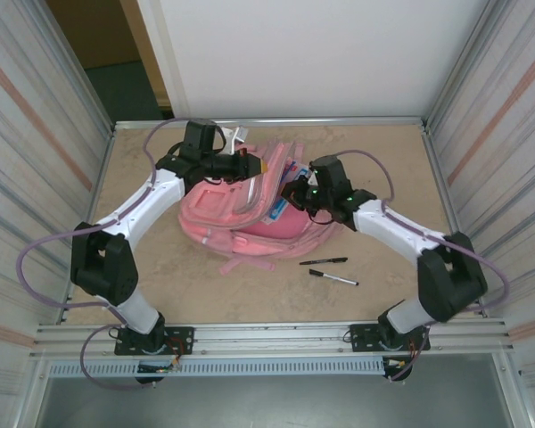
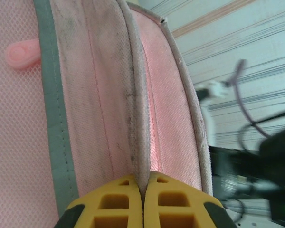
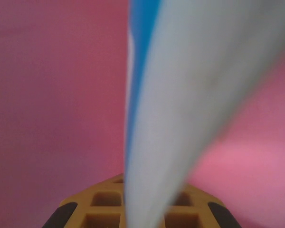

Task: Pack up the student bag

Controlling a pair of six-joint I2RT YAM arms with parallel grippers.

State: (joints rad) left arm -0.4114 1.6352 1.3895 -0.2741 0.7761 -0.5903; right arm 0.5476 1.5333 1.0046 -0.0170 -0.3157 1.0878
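Yellow pads [image 2: 116, 202] of the left hand [image 2: 142, 189] sit nearest the lens. They are pressed together on a piped fabric edge of the student bag [image 2: 95, 95] and hold its flap up. The student bag lies at the middle of the desk [image 1: 205, 290], toward the far side. The right hand [image 3: 142, 190] is closed on a flat blue-and-white item [image 3: 180, 95]. Pink fabric surrounds it on all sides, so the item appears to be part-way into the main compartment.

Progress, as a judgement:
- Done: bag opened; one item going in.
- Outstanding: release of that item; a black pen [image 1: 324, 261] and a second pen [image 1: 333, 278], both on the desk just in front of the bag; closing the zip.

Limits of view: the right wrist view is badly blurred, so the item cannot be identified, nor how deep it sits. From above, the two hands and the raised flap cover the opening. Any contents already inside cannot be checked.
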